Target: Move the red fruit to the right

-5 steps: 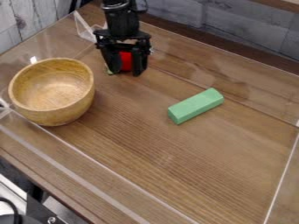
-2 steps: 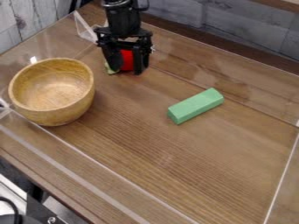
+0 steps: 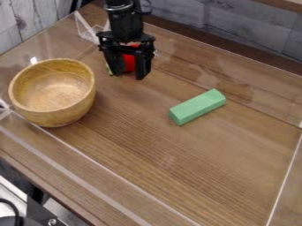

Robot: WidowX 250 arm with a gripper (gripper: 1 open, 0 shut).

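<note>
arm: black, slim column of stacked blocky segments | tool (image 3: 126, 64): black, two straight flat fingers (image 3: 109, 63) set parallel, red showing between them | finish: matte, dark throughout | markings, screws, cables: too small to tell

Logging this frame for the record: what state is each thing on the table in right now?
gripper: lowered to the table, fingers either side of the fruit; whether it is clamped cannot be told.
red fruit: between the fingers, at table level.
wooden bowl: upright, empty.
green block: lying flat, untouched.
</note>
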